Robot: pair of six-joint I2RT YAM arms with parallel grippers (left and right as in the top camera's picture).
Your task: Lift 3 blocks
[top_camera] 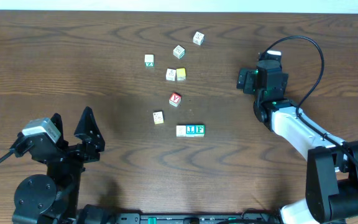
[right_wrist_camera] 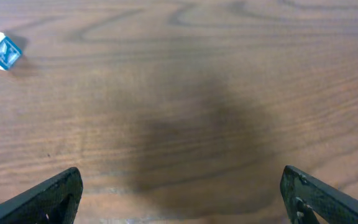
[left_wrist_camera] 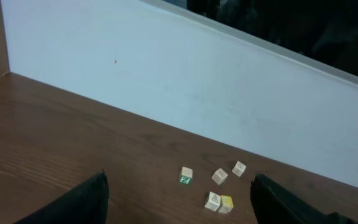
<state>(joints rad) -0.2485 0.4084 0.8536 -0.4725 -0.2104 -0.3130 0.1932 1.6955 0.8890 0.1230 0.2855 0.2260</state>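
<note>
Three blocks lie side by side in a touching row on the wooden table, a little in front of its middle: a cream-faced block (top_camera: 181,130), a blue-letter block (top_camera: 190,130) and a green "F" block (top_camera: 199,129). They show only in the overhead view. My left gripper (top_camera: 71,118) (left_wrist_camera: 179,178) is open near the front left, well away from the row, with nothing between its fingers. Off to the right, my right gripper (top_camera: 243,80) (right_wrist_camera: 180,171) points toward the back and down with its jaws wide open over bare wood, holding nothing.
Further back lie loose cubes: a red "Y" cube (top_camera: 174,99), a yellow cube (top_camera: 181,74) (left_wrist_camera: 226,203), a green-faced cube (top_camera: 149,60) (left_wrist_camera: 186,176) and several pale ones. A white cube with a blue face (right_wrist_camera: 2,51) lies ahead of the right gripper. A white wall (left_wrist_camera: 185,81) borders the table's far edge.
</note>
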